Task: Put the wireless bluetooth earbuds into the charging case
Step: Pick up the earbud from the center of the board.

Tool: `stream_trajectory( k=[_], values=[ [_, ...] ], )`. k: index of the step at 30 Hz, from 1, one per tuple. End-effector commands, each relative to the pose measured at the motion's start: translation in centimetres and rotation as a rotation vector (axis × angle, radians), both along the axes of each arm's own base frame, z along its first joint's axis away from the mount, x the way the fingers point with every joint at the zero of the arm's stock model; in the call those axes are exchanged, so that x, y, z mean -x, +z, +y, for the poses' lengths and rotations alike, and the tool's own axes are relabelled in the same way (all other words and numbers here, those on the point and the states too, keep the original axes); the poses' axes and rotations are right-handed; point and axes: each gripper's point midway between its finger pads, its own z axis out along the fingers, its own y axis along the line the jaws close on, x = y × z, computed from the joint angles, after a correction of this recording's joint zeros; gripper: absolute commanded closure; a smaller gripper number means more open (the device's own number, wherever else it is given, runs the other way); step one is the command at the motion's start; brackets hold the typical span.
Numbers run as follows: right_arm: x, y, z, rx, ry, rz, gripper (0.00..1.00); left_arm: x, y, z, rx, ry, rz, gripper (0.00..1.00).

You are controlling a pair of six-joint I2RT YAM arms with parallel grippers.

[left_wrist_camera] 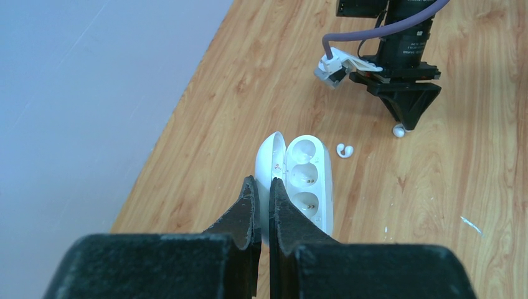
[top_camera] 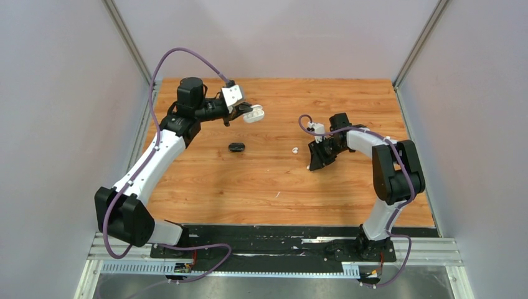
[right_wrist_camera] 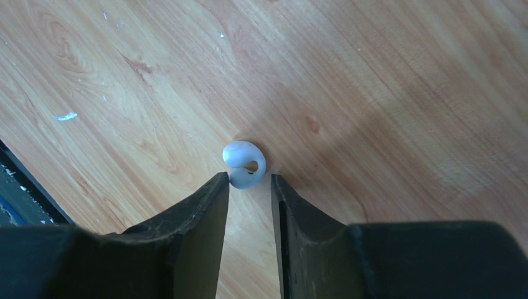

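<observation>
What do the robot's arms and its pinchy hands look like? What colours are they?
The left arm and right arm each have white tube-shaped links, chunky black joints and a purple cable looping along. A small white box sits near each wrist. The left gripper and right gripper each have two black wedge-shaped fingers that narrow to tips.

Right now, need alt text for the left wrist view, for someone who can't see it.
The left gripper, jaws shut, pinches an open white charging case at its lid, wells empty. One white earbud lies on the wooden table just beyond the case; farther off, the right gripper points down at a second white earbud.
</observation>
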Motion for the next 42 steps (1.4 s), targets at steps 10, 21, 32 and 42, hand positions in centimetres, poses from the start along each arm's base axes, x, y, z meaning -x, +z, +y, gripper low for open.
stream_trajectory(
  k=[10,21,32,42],
  values=[
    [0.7,-1.6,0.2,0.045,0.082,-0.042,0.65,0.5,2.1,0.1,0.033,0.013,-0.069,1.0],
    [1.4,-2.9,-0.7,0.106,0.123,-0.071,0.66,0.6,1.7,0.3,0.034,0.021,-0.069,1.0],
    [1.9,-2.6,-0.9,0.128,0.152,-0.118,0.58,0.7,1.4,0.3,0.04,0.022,-0.065,1.0],
    [-0.1,-1.4,-0.7,0.064,0.148,-0.12,0.6,0.9,1.4,0.1,0.04,0.006,-0.042,1.0]
  ],
)
